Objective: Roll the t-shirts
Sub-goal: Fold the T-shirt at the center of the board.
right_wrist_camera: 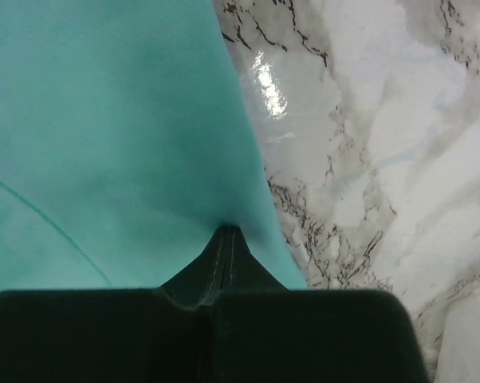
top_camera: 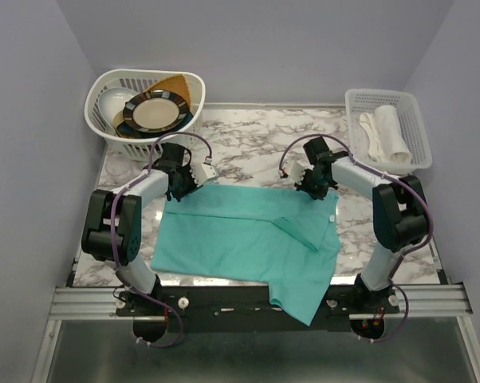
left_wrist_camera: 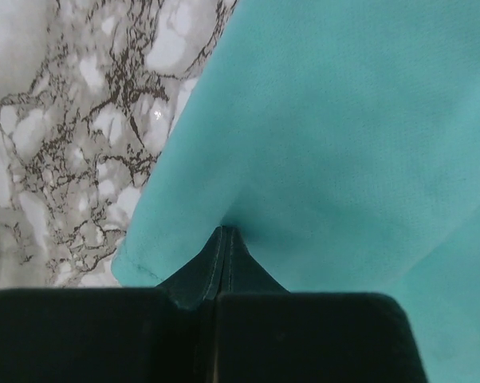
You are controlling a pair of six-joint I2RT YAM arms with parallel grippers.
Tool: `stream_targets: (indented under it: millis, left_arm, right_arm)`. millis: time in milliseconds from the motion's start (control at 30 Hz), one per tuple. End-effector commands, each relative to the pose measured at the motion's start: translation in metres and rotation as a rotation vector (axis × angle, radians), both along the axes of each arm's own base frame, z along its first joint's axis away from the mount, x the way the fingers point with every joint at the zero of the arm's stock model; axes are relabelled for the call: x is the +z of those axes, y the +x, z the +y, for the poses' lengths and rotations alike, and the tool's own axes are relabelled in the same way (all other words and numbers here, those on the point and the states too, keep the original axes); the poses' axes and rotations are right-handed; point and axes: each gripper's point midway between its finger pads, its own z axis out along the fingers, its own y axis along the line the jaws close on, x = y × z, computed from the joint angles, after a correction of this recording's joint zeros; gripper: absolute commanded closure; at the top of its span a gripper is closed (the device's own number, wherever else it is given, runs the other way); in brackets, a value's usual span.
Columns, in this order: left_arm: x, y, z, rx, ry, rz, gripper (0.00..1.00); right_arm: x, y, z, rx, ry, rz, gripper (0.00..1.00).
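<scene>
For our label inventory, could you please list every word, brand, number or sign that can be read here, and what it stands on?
No text can be read.
The plain teal-green fabric t-shirt shows no print in any view.
A tiny white speck at its right edge, perhaps a tag, is too small to read.

matt thin cloth t-shirt [top_camera: 240, 239], glossy marble-look table [top_camera: 248, 140]

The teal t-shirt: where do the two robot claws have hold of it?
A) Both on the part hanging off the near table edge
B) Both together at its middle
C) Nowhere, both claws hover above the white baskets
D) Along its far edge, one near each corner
D: seen from above, the left gripper and right gripper sit at the far edge of the t-shirt, and each wrist view shows closed jaws pinching teal fabric.
</scene>
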Motion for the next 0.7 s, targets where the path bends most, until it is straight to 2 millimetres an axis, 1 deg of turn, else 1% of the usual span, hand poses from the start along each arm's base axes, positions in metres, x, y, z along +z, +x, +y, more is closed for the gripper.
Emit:
stream_targets:
  millis: [0, 33, 67, 100, 133, 167, 200, 233, 267, 300, 333, 367, 400, 433, 467, 500, 533, 567, 600, 633, 667]
  left_arm:
    - [-0.012, 0.015, 0.020, 0.074, 0.097, -0.028, 1.00]
    - [-0.014, 0.016, 0.021, 0.078, 0.106, -0.022, 1.00]
    - [-0.020, 0.015, 0.023, 0.083, 0.117, -0.001, 1.00]
    - [-0.017, 0.021, 0.023, 0.088, 0.120, -0.012, 1.00]
    - [-0.018, 0.024, 0.023, 0.098, 0.120, -0.012, 1.00]
    - [-0.019, 0.028, 0.023, 0.107, 0.120, -0.022, 1.00]
    - [-0.014, 0.036, 0.022, 0.114, 0.115, -0.040, 1.00]
    - [-0.012, 0.040, 0.022, 0.126, 0.114, -0.049, 1.00]
    - [-0.012, 0.044, 0.021, 0.131, 0.113, -0.052, 1.00]
    - [-0.003, 0.054, 0.020, 0.144, 0.111, -0.076, 1.00]
    - [0.001, 0.058, 0.020, 0.153, 0.104, -0.088, 1.00]
    - [0.011, 0.061, 0.018, 0.164, 0.092, -0.104, 1.00]
    - [0.024, 0.066, 0.015, 0.171, 0.065, -0.126, 1.00]
    - [0.035, 0.067, 0.011, 0.173, 0.040, -0.139, 1.00]
    - [0.054, 0.062, 0.006, 0.178, -0.002, -0.148, 1.00]
    - [0.067, 0.060, 0.001, 0.174, -0.034, -0.156, 1.00]
    - [0.074, 0.052, -0.009, 0.149, -0.089, -0.142, 1.00]
    - [0.089, 0.042, -0.011, 0.151, -0.118, -0.140, 1.00]
    - [0.092, 0.034, -0.015, 0.167, -0.148, -0.119, 1.00]
    - [0.095, 0.027, -0.018, 0.168, -0.171, -0.110, 1.00]
    - [0.105, 0.019, -0.017, 0.175, -0.183, -0.123, 1.00]
  right_arm:
    - [-0.020, 0.031, -0.010, 0.063, -0.110, -0.012, 0.99]
    - [-0.014, 0.046, -0.006, 0.067, -0.103, -0.041, 0.99]
    - [-0.013, 0.055, -0.009, 0.057, -0.126, -0.056, 0.99]
    - [-0.022, 0.058, -0.008, 0.070, -0.127, -0.025, 0.99]
    - [-0.018, 0.070, -0.004, 0.053, -0.116, -0.051, 0.99]
    - [-0.007, 0.091, 0.002, 0.049, -0.107, -0.101, 0.99]
    - [-0.003, 0.101, 0.004, 0.052, -0.106, -0.119, 0.99]
    - [-0.010, 0.109, 0.004, 0.051, -0.118, -0.116, 0.99]
    - [0.004, 0.127, 0.011, 0.051, -0.103, -0.164, 0.99]
    - [0.007, 0.130, 0.012, 0.051, -0.104, -0.163, 0.99]
    - [0.008, 0.133, 0.014, 0.051, -0.100, -0.161, 0.99]
    - [0.015, 0.136, 0.015, 0.042, -0.091, -0.172, 0.99]
    - [0.025, 0.137, 0.016, 0.037, -0.083, -0.180, 0.99]
    - [0.033, 0.136, 0.018, 0.031, -0.063, -0.188, 0.99]
    - [0.057, 0.134, 0.023, 0.011, -0.012, -0.221, 0.99]
    - [0.064, 0.125, 0.025, 0.002, 0.013, -0.214, 0.99]
    - [0.072, 0.116, 0.035, 0.010, 0.082, -0.201, 0.96]
    - [0.095, 0.108, 0.040, 0.001, 0.137, -0.229, 0.96]
    - [0.096, 0.100, 0.045, 0.005, 0.163, -0.221, 0.96]
    - [0.084, 0.085, 0.048, 0.010, 0.179, -0.179, 0.96]
    - [0.079, 0.076, 0.050, 0.019, 0.182, -0.156, 0.97]
